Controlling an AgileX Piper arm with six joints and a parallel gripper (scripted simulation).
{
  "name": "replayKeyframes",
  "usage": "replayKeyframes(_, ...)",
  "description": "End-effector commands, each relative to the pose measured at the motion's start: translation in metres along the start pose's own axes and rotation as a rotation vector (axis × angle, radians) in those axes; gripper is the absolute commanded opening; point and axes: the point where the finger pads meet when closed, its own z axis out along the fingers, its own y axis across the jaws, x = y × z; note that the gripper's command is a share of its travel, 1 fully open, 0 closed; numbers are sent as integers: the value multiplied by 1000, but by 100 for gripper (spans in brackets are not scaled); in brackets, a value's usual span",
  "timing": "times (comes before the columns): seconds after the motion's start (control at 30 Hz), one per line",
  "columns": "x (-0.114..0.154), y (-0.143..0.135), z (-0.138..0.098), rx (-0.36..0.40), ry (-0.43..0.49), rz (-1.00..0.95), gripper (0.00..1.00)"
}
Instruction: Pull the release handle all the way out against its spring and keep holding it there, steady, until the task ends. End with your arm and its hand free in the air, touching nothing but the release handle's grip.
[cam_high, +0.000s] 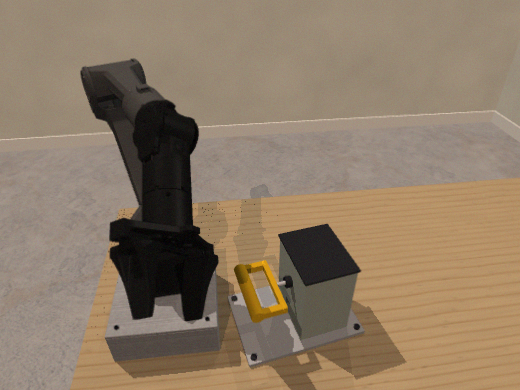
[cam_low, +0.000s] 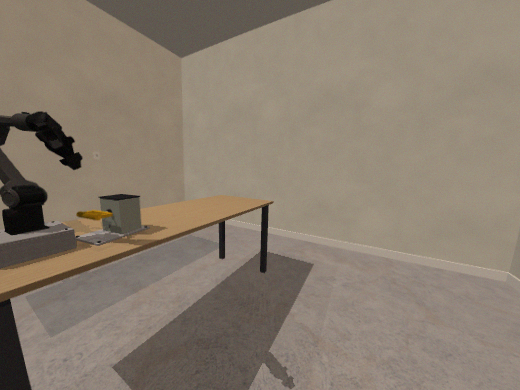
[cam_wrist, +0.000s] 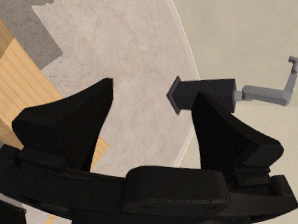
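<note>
A yellow release handle shaped like a loop sticks out on a short rod from a grey box with a black top. The box stands on a grey baseplate on the wooden table. The handle also shows in the exterior view, left of the box. My gripper is open and empty. It hangs in the air well above the handle and apart from it. In the wrist view the two black fingers stand wide with nothing between them.
The arm's grey base block sits on the table left of the baseplate. The table's left and front edges are close by. A wall runs behind the table.
</note>
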Motion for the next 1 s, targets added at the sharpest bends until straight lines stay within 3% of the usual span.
replayKeyframes(0.0, 0, 0, 0, 1, -1, 0, 100)
replayKeyframes(0.63, 0, 5, 1, -16, 5, 16, 100)
replayKeyframes(0.8, 0, 53, 3, -170, 68, 191, 100)
replayKeyframes(0.97, 10, 149, -17, -430, 306, 481, 100)
